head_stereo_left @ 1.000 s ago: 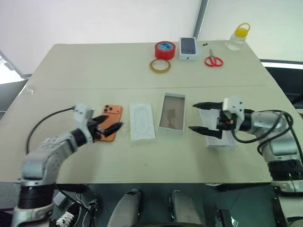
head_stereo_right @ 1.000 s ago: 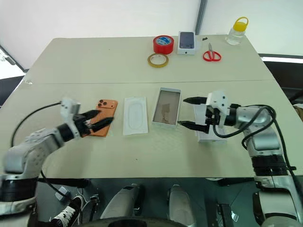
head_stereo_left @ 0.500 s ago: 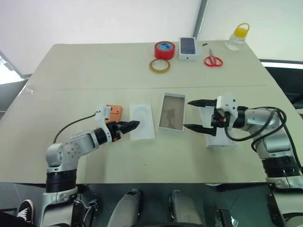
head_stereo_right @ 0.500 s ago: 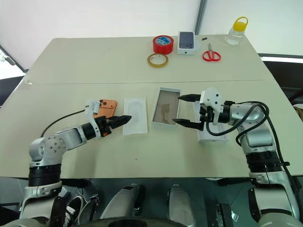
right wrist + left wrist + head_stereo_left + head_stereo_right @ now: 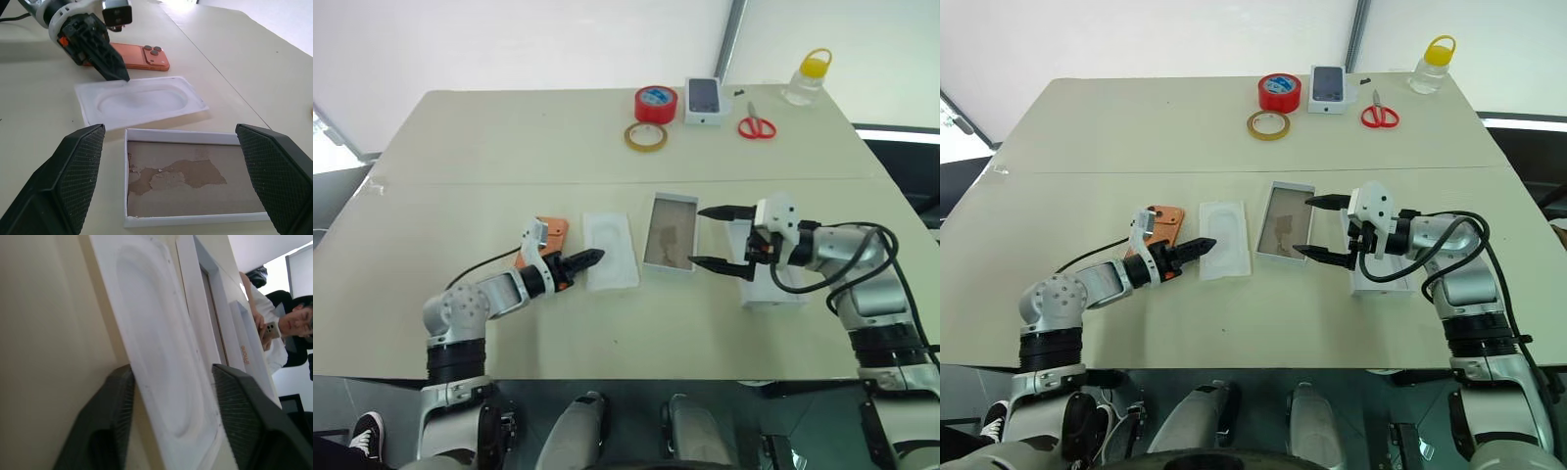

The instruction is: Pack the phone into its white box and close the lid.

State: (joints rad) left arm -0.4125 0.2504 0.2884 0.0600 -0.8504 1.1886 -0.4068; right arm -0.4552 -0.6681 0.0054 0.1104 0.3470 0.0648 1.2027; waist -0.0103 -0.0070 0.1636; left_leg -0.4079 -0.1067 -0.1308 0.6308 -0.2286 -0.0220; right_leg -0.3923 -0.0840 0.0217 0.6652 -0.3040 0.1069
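Both end effectors reach inward: left straddles white insert, right wide open.

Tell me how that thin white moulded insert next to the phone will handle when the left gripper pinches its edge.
The white insert looks like thin formed sheet with a shallow recess, so it is probably very light and may flex from one edge. Lying flat on the smooth table, it could slide rather than lift. The left gripper straddles its corner, so it might pivot.

Right gripper gapes wide; left gripper seemingly narrowed.
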